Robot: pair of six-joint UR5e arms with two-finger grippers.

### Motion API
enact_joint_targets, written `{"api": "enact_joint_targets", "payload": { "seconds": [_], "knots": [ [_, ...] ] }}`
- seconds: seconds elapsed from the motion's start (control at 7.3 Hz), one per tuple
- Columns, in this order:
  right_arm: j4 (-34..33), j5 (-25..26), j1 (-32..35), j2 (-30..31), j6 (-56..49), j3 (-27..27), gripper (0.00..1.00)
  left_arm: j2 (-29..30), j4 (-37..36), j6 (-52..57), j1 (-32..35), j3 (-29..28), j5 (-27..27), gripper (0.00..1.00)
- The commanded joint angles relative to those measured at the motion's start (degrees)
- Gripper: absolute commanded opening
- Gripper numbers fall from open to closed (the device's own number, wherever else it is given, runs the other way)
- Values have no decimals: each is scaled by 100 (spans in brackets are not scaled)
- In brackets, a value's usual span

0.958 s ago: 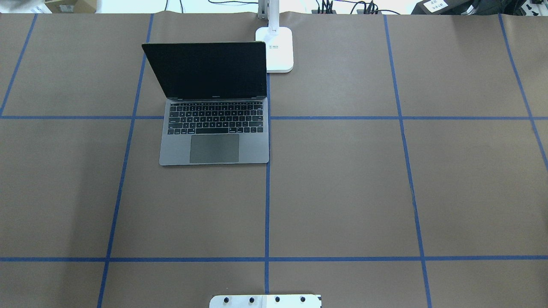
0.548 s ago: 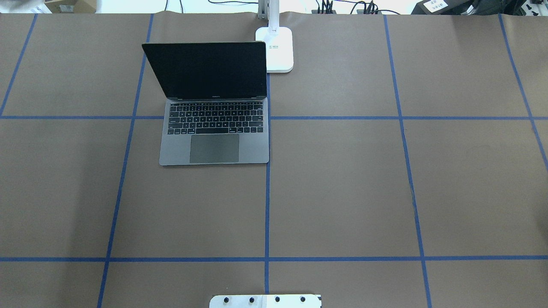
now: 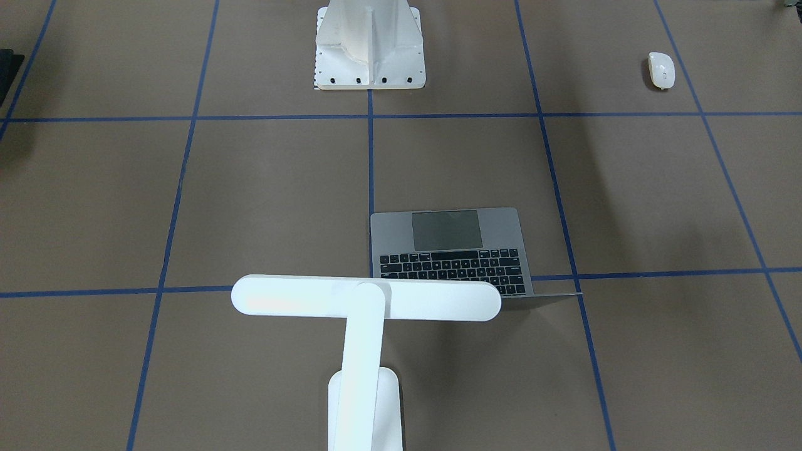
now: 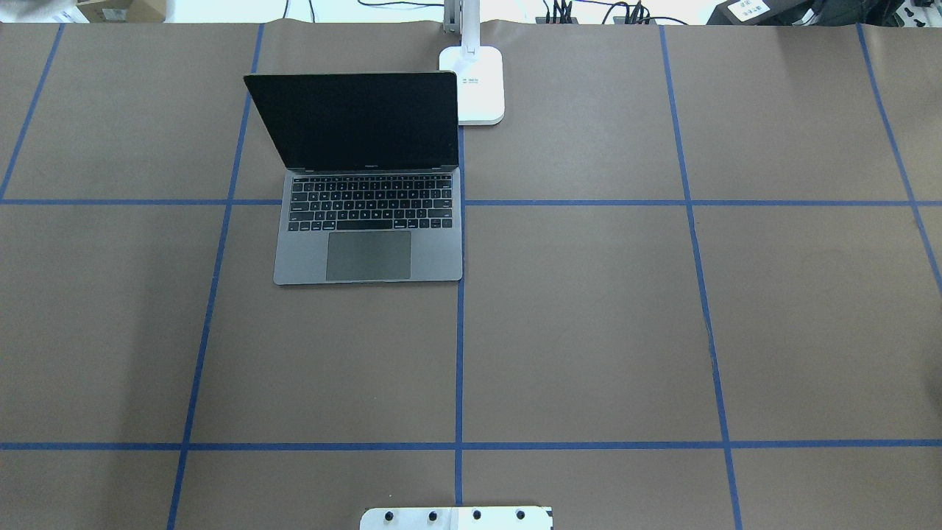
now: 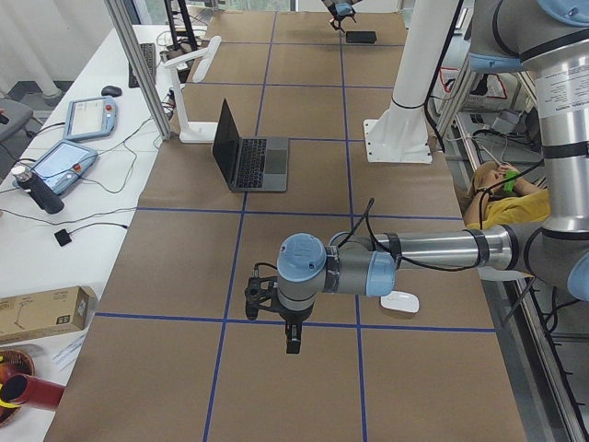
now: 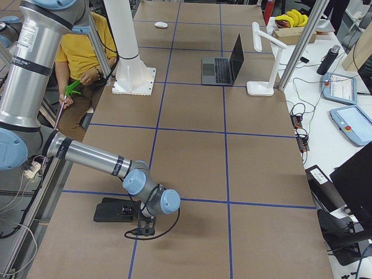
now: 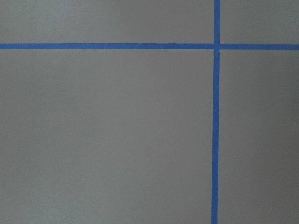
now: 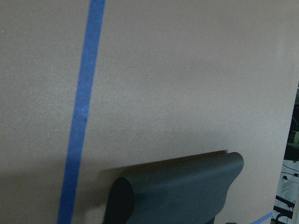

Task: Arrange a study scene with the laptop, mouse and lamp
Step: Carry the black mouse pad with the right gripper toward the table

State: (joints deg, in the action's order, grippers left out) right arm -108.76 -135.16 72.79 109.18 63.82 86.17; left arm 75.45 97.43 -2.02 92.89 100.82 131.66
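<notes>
1. Overhead exterior: the open grey laptop [image 4: 368, 221], its black screen raised, sits just beside the base of the white lamp [image 4: 482, 85].
2. The small glossy white mouse [image 3: 661, 69] lies well apart from both.
3. Left gripper [image 5: 291, 336] and right gripper [image 6: 145, 224]: I cannot tell whether the fingers are apart or together.

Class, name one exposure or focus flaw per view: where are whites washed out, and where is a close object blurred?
Front-facing view: the lamp is washed out, nearly featureless. Overhead view: the top strip is blown out. Right wrist view: the dark pad is soft-edged.
</notes>
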Motion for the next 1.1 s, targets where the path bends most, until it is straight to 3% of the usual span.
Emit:
{"api": "enact_joint_targets", "payload": {
  "seconds": [0.0,0.68,0.96],
  "knots": [
    [12,147,-2,-2,52,-99,85,-57,57,0,1,60,0,100],
    [4,77,-204,-99,307,-127,85,-57,57,0,1,78,0,100],
    [4,95,-397,-90,210,-127,76,-66,57,17,1,87,0,100]
  ]
}}
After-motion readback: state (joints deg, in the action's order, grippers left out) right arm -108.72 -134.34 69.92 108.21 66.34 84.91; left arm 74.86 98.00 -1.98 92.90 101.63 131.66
